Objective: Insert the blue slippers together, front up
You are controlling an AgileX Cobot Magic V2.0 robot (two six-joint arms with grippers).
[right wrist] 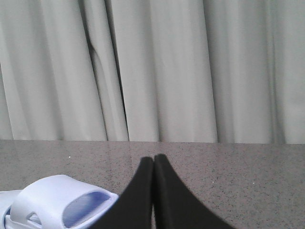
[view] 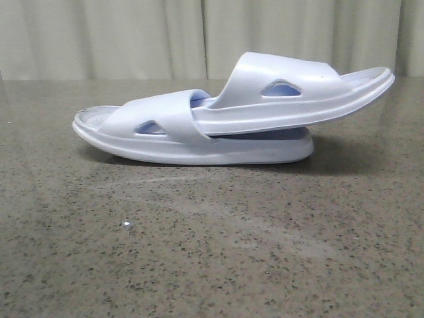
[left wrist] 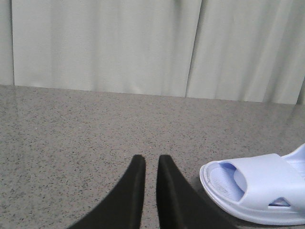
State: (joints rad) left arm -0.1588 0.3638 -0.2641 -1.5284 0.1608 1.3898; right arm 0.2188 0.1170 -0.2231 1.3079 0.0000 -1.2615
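Pale blue-white foam marks both slippers, nested on the speckled grey stone table (view: 212, 265) in front of a light curtain (view: 132, 36). In the front view the pair sits at about twelve o'clock from the table's middle, near the far edge where the table meets the curtain. The lower slipper (view: 159, 136) lies flat on its sole, long axis running nine to three o'clock, its open end at nine. The upper slipper (view: 298, 93) has one end pushed under the lower one's strap; its other end rises toward two o'clock and overhangs the lower sole's three o'clock end, clear of the table. Both straps face up, triangular side holes showing.

Bare table spreads wide from the pair toward six o'clock, with narrower open strips at nine and three. No arm shows in the front view.

In the left wrist view, the left gripper (left wrist: 151, 160) hangs over bare table with its dark fingers (left wrist: 131, 191) slightly parted, a thin gap between the tips, holding nothing; the lower slipper's end lies just beside it, not touching. In the right wrist view, the right gripper (right wrist: 153, 158) has its fingers (right wrist: 169, 195) pressed together, tips meeting, holding nothing; the upper slipper's end sits near it, apart.
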